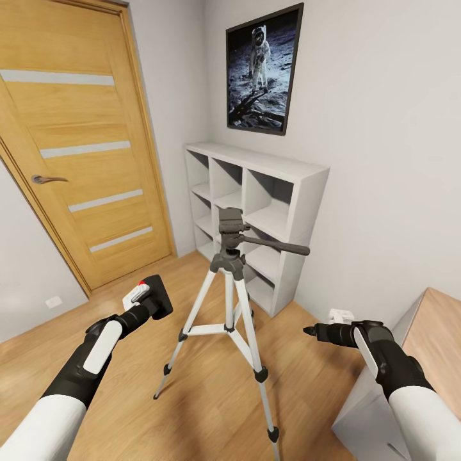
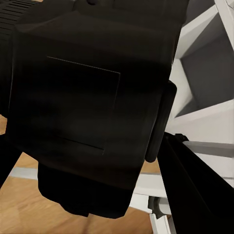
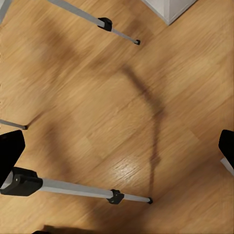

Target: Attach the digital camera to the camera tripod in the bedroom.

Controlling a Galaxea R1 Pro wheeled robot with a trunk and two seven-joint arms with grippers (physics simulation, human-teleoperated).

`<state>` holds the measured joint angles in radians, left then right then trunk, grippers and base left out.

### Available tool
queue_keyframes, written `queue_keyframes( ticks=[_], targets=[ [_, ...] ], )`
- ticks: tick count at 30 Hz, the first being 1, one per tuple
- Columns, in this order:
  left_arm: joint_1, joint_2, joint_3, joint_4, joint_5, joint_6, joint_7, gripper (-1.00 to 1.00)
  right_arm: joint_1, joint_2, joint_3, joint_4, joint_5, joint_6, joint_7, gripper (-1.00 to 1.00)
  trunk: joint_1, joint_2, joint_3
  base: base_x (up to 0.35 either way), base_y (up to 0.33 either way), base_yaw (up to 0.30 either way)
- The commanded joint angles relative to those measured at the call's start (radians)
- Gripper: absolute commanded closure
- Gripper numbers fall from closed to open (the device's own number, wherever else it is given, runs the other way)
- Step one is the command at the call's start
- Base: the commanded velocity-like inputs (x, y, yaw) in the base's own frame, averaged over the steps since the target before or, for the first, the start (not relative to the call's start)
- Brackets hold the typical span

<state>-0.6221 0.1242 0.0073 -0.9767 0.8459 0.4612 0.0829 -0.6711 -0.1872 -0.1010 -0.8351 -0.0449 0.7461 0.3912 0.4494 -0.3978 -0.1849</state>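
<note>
The tall three-legged camera tripod [image 1: 227,307], silver-white telescoping legs w/ black joints and feet, stands upright on the light wood plank floor [image 1: 211,410] mid-room, all three feet down. Its dark grey head [image 1: 231,224] is bare on top, and the long side handle [image 1: 275,246] sticks out to the right. Left of it and lower than the head, the left gripper [image 1: 148,299] pinches the small boxy matte-black digital camera [image 1: 159,296] w/ the bright red button [image 1: 141,283] on top; the camera is in the air, near the tripod's left leg but apart from it. In the left wrist view that black body [image 2: 92,107] sits right up against the lens, w/ a dark finger [image 2: 195,195] running beside it and the white shelf behind. The right gripper [image 1: 312,331] hangs to the right of the tripod, about level w/ the leg spreader, pointing left toward it and holding nothing; in the right wrist view its dark fingertips [image 3: 10,151] sit at opposite edges w/ bare floor and tripod legs [image 3: 80,189] between, so spread wide. Far side: a white cube shelf [image 1: 269,211] against the light grey wall [image 1: 384,160], directly behind the tripod, w/ a black-framed astronaut picture [image 1: 264,67] above it. Far left, a closed wooden door [image 1: 77,141] w/ pale horizontal strips and a lever handle [image 1: 47,180]. Near right, the corner of a wood-topped desk [image 1: 438,339].
</note>
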Motion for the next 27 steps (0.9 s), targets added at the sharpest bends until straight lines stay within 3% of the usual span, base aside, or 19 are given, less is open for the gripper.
queue_keyframes(
  ticks=[1,6,10,13,16,27],
  targets=[
    [-0.001,0.000,0.000,-0.002,0.010,0.005,0.006,1.00,-0.001,0.000,-0.002,-0.001,-0.004,0.006,0.003,-1.00,0.001,-0.002,-0.002,0.000,0.000,0.000],
    [-0.001,0.000,0.000,-0.002,0.010,0.005,0.006,1.00,-0.001,0.001,0.021,-0.004,-0.004,0.004,0.050,-1.00,0.001,-0.002,-0.002,0.000,0.000,0.000],
    [-0.001,0.000,0.000,-0.002,0.009,0.005,0.006,1.00,-0.001,0.019,0.113,-0.007,-0.003,-0.033,0.164,-1.00,0.001,-0.002,-0.002,0.000,0.000,0.000],
    [-0.001,0.000,0.000,-0.002,0.009,0.005,0.006,1.00,-0.001,0.061,0.204,-0.013,-0.001,-0.118,0.244,-1.00,0.001,-0.002,-0.002,0.000,0.000,0.000],
    [-0.001,0.000,0.000,-0.002,0.009,0.005,0.006,1.00,-0.001,0.080,0.237,-0.016,-0.001,-0.179,0.269,-1.00,0.001,-0.002,-0.002,0.000,0.000,0.000],
    [-0.001,-0.001,0.000,-0.002,0.009,0.005,0.006,1.00,-0.001,0.090,0.258,-0.018,-0.003,-0.231,0.291,-1.00,0.001,-0.002,-0.002,0.000,0.000,0.000]
  ],
)
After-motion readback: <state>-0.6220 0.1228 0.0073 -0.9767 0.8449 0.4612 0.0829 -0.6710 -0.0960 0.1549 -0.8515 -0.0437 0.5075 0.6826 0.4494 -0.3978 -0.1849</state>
